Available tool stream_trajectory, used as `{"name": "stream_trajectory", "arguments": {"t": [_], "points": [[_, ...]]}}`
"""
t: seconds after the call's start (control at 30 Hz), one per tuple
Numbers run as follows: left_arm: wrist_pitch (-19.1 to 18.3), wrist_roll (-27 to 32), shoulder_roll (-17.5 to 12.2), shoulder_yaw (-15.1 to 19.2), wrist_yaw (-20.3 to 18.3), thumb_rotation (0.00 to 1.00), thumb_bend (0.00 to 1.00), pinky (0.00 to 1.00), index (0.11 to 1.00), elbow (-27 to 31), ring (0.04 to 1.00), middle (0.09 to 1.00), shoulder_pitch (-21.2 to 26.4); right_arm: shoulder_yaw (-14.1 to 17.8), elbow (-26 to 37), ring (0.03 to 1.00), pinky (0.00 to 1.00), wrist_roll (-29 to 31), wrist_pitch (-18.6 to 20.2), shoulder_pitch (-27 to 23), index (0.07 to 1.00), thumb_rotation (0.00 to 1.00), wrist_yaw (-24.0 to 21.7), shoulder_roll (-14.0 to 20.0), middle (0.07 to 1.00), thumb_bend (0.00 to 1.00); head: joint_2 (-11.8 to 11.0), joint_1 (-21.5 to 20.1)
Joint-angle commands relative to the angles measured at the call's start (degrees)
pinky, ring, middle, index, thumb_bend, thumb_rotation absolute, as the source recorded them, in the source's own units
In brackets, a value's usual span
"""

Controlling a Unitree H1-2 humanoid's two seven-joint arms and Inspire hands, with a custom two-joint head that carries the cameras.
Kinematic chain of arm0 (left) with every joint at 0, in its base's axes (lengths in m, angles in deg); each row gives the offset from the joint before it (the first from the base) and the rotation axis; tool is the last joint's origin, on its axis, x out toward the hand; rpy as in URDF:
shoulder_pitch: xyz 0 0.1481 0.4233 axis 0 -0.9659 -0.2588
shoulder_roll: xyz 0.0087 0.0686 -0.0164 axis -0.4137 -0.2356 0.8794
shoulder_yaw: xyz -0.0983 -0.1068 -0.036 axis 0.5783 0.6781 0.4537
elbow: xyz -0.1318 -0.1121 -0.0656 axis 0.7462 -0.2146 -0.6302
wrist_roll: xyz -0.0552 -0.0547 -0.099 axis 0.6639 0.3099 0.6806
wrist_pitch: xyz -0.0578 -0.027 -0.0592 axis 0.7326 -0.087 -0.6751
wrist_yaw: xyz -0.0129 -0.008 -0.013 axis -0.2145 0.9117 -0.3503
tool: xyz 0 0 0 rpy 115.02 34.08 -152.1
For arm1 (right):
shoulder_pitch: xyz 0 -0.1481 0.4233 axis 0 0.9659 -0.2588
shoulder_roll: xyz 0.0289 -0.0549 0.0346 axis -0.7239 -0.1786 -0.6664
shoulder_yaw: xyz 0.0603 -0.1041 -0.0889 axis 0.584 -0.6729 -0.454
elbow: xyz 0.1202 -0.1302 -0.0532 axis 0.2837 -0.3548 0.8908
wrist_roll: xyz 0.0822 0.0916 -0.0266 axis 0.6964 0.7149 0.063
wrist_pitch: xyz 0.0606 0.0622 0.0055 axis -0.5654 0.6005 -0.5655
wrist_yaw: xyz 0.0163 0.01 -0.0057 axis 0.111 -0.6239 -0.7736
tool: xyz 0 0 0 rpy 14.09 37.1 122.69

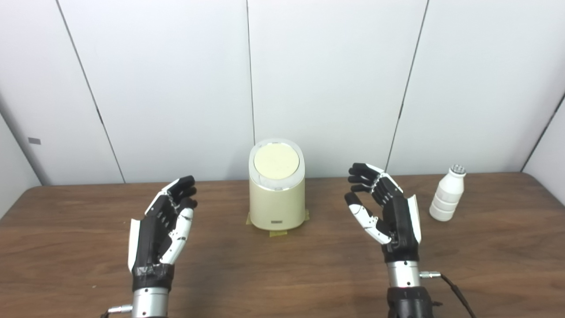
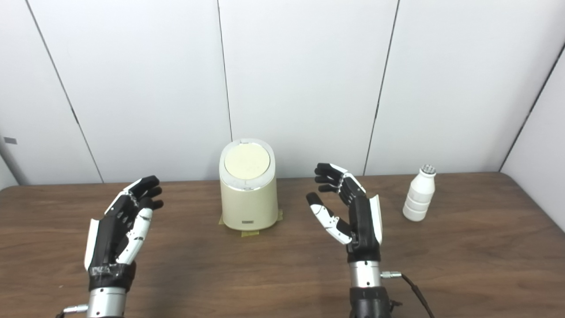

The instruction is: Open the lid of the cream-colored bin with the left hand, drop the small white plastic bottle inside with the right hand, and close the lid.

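Nothing is held yet. My left hand [image 1: 165, 225] is up off the table [image 1: 282, 274] with its fingers curled and empty, to the left of the cream bin [image 1: 277, 194]. My right hand [image 1: 386, 207] is empty too, fingers loosely curled with space between them, sitting between the bin and the small white bottle [image 1: 448, 194]. The bottle stands upright near the back right of the table, apart from my right hand.

The lid [image 1: 276, 161] is flat and shut on top of the bin. I see tape [image 1: 279, 232] under the bin, so I think it should stay put.

Here is what I worry about. The lid is round and smooth, and I cannot see a handle or a lip. My left fingers could slide off it, or push the bin back if the tape lets go. I cannot tell how the lid opens, so I might press the wrong spot.

The bottle is tall and thin. If my right hand bumps it from the side before closing, it could tip and roll away. The bin mouth looks only a bit wider than the bottle, so a crooked drop could hit the rim and bounce out.
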Motion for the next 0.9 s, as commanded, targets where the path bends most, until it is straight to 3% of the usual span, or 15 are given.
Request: {"name": "stream_trajectory", "arguments": {"t": [0.0, 0.17, 0.3, 0.5, 0.63, 0.77, 0.87], "points": [[-0.62, -3.11, -0.16, -0.44, 0.96, 0.48, 0.47, 0.82, 0.839, 2.42, 0.875, 0.871, 3.20, 0.17, 1.49, 0.668, 0.59, -0.06, -1.54, -2.55, 0.691, 0.41, -0.05, -0.01, 0.697, 0.29, 0.10, -0.01], [-8.43, -7.31, -0.16, -0.64, 0.88, 0.58, 0.66, 0.97, 0.917, 5.27, 0.964, 0.943, 7.46, 0.26, 1.56, 0.665, 0.58, -0.99, -1.48, -2.48, 0.689, 0.41, 0.33, -0.18, 0.696, 0.30, 0.38, -0.07], [-14.44, -10.67, -0.58, -1.46, 0.39, 0.63, 0.71, 0.98, 0.976, 5.91, 0.996, 0.992, 12.73, 0.20, 1.48, 0.662, 0.58, -1.62, -1.51, -2.55, 0.687, 0.43, 0.70, -0.36, 0.691, 0.30, 0.37, -0.54], [-17.31, -10.91, 0.40, -1.76, 1.12, 0.55, 0.76, 1.00, 1.000, 3.40, 1.000, 1.000, 19.83, 0.37, 1.73, 0.667, 0.58, -1.35, -1.44, -2.58, 0.689, 0.41, 0.42, -0.59, 0.697, 0.29, 0.43, -0.64], [-20.10, -11.36, 0.97, -2.33, 1.07, 0.48, 0.86, 1.00, 1.000, 0.76, 1.000, 1.000, 24.12, 0.43, 1.72, 0.669, 0.58, -0.97, -1.40, -2.62, 0.689, 0.41, 0.13, -0.58, 0.698, 0.29, 0.47, -0.57], [-22.37, -14.32, 1.08, -3.90, 1.77, 0.45, 0.95, 1.00, 1.000, -1.64, 1.000, 1.000, 26.63, 0.42, 1.92, 0.668, 0.58, -0.93, -1.31, -2.48, 0.689, 0.40, 0.07, -0.91, 0.698, 0.28, 0.52, -0.66], [-23.48, -15.63, 1.60, -5.01, 2.27, 0.41, 0.97, 1.00, 1.000, -3.43, 1.000, 1.000, 28.17, 0.47, 2.20, 0.663, 0.57, -1.41, -1.18, -2.31, 0.686, 0.40, 0.26, -1.31, 0.694, 0.29, 0.68, -0.78]]}}
